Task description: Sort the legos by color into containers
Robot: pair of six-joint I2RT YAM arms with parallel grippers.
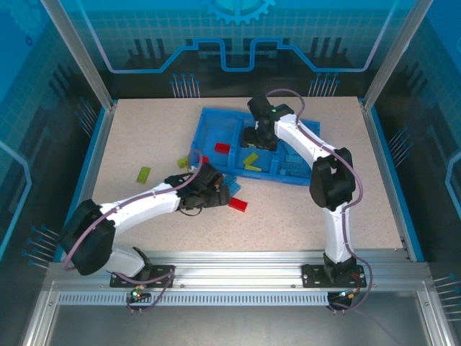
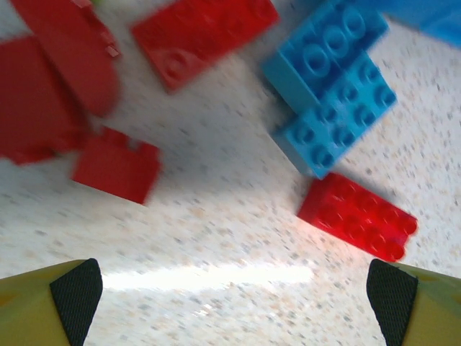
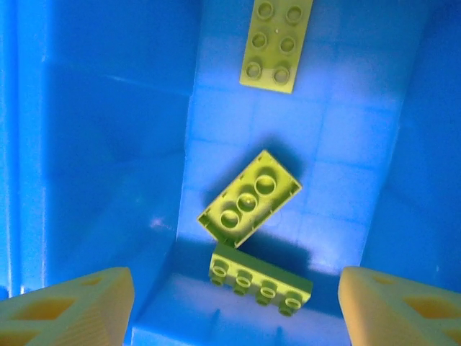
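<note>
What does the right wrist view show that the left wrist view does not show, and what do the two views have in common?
Right wrist view: the inside of a blue tray compartment holding three yellow-green bricks, one flat at the top, one tilted beside a third. Left wrist view: the speckled table with loose red bricks and two blue bricks touching each other. Both: a downward look, with that arm's own jaws open and empty at the bottom corners.
</note>
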